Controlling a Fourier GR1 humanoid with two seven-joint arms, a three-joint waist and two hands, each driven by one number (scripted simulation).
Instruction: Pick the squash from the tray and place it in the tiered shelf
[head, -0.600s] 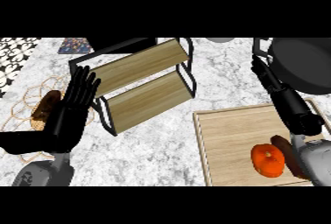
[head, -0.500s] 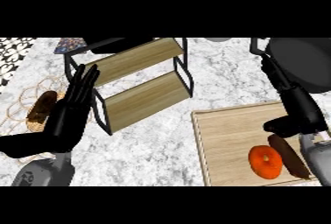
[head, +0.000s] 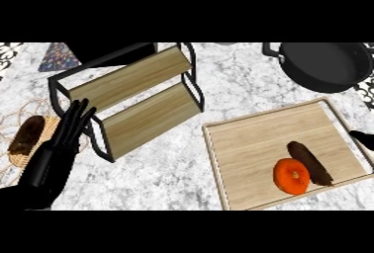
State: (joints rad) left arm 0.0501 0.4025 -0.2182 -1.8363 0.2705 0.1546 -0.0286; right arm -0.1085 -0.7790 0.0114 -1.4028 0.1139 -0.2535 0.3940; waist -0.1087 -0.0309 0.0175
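Observation:
The squash (head: 291,175) is a round orange fruit lying in the near right part of the wooden tray (head: 248,143). A dark long vegetable (head: 309,162) lies against its right side. The tiered shelf (head: 139,101) has a black frame and two wooden tiers, and stands left of the tray. My left hand (head: 66,136) rests open with fingers up at the shelf's near left corner, holding nothing. Only a black tip of my right hand (head: 361,136) shows at the right edge, beside the tray's right rim and apart from the squash.
A black pan (head: 325,64) sits at the back right, beyond the tray. A woven mat with a brown loaf (head: 27,136) lies at the far left, behind my left hand. A patterned cloth (head: 58,55) is at the back left.
The right arm, which reached over the tray's right side, has drawn back to the right edge. The view has shifted, so the whole tray and pan show. The left hand has drawn back a little.

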